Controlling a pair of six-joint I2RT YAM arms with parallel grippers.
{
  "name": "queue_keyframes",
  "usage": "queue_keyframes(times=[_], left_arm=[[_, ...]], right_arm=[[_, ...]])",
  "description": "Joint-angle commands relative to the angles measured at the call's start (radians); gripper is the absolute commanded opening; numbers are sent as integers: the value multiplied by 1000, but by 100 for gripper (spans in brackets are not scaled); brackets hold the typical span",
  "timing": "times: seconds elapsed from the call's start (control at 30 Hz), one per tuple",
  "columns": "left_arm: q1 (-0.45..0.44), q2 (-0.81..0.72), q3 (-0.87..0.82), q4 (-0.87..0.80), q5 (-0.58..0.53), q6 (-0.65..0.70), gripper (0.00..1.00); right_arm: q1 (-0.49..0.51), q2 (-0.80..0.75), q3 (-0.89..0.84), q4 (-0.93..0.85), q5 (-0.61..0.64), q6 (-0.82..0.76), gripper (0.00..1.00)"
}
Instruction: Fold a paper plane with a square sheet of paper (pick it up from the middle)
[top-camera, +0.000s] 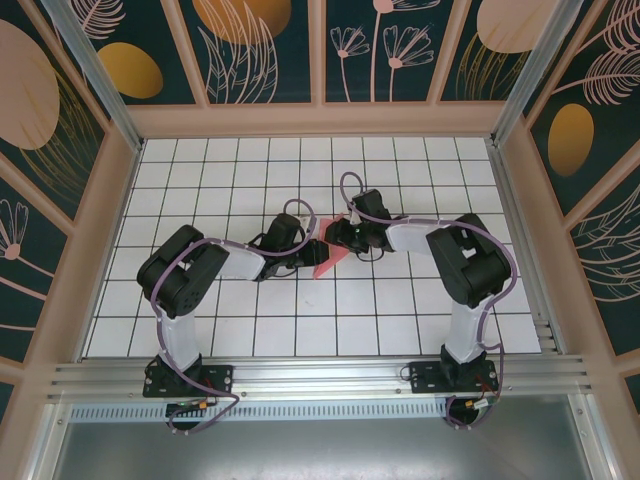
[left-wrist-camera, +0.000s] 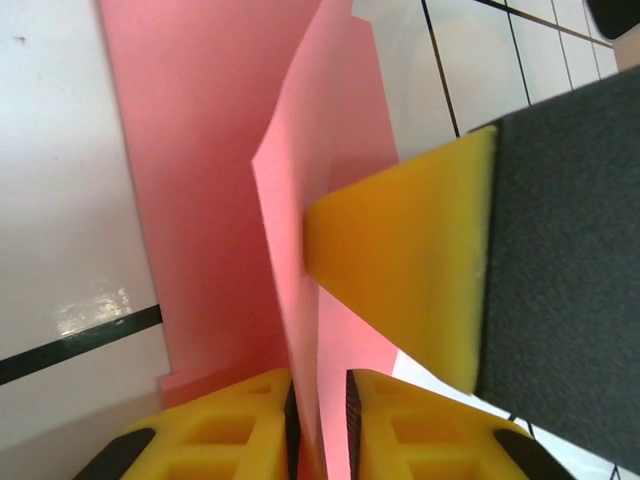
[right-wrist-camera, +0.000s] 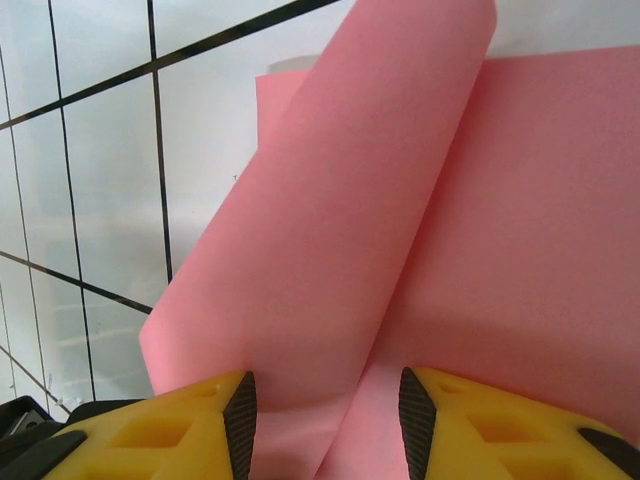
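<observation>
The salmon-pink sheet of paper (top-camera: 328, 258) lies folded on the white grid table, between the two arms at mid-table. One flap (left-wrist-camera: 320, 160) stands up on edge. My left gripper (left-wrist-camera: 320, 385) straddles that flap: the paper leans on the left pad and a narrow gap shows at the right pad, so the jaws are slightly open. From the top it sits at the paper's left edge (top-camera: 312, 252). My right gripper (right-wrist-camera: 327, 395) is partly open over a curled flap (right-wrist-camera: 330, 220), pads not touching it. One of its yellow fingers (left-wrist-camera: 400, 270) presses close to the standing flap.
The grid table (top-camera: 250, 180) is ringed by peach frame posts and patterned walls (top-camera: 80, 120). An aluminium rail (top-camera: 320, 375) carries both arm bases at the near edge. The two wrists (top-camera: 365, 215) nearly meet at the centre.
</observation>
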Motion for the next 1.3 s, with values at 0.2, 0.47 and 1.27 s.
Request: queue_keyframes(times=[0.2,0.47,1.27], left_arm=[[8,-24,-63,30,-5,-34,28],[7,-78,-110,44,-31,-56,30],[25,-45,-210,148,4,-220,9]], right_arm=[[30,48,18,-61,54,48,45],[32,61,29,-95,85,66,45],[43,0,40,-104,102,54,45]])
